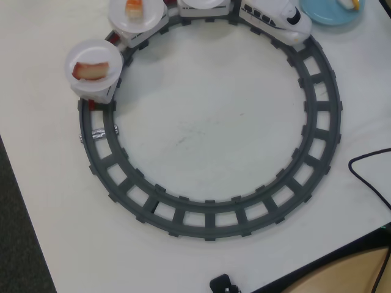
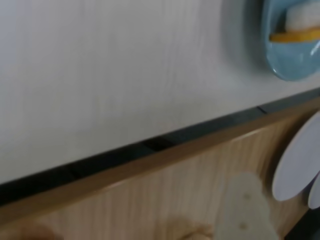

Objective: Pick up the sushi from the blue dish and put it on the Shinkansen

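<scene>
The sushi [image 2: 297,27], a white lump with a thin yellow strip, is seen lying in the blue dish [image 2: 285,62] at the top right corner of the wrist view. In the overhead view only a small bit of the sushi [image 1: 348,3] is seen, at the top edge, and the blue dish [image 1: 327,13] is cut off by the picture there too. The dish sits on the white bench [image 1: 208,122], just beside the nose of the Shinkansen [image 1: 278,19]. The train stands on the grey ring of track [image 1: 317,110]. Behind it, cars are pulled with white plates on top. An orange-topped sushi [image 1: 134,8] is carried on one plate, and a red-pink sushi [image 1: 90,70] on the next.

The step in hand is judged to be the reach to the dish. To do it well, the jaws should be brought right over the yellow strip and opened wide enough for the small piece. They should be lowered slowly, so the dish is not pushed into the train. The piece should be pinched across its narrow sides.

Only a blurred part of the jaws is seen, at the bottom of the wrist view. Whether they are open or closed cannot be told, and nothing is seen to be held or touched by them.
</scene>
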`<action>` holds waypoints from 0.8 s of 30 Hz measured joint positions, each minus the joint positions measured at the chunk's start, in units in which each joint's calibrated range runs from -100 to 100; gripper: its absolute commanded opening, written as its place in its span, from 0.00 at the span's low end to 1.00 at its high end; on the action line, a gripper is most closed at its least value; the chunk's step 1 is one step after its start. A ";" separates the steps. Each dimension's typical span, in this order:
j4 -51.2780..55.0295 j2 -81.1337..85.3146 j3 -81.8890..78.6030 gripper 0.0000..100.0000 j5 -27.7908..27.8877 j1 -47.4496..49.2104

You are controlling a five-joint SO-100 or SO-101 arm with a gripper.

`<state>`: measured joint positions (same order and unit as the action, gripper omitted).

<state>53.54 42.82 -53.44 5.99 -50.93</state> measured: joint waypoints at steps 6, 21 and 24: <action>-6.04 -23.07 18.37 0.02 0.00 0.39; -24.06 -50.69 28.91 0.02 0.21 5.75; -26.07 -51.71 29.00 0.02 0.21 7.33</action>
<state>27.47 -8.88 -24.45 6.20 -43.60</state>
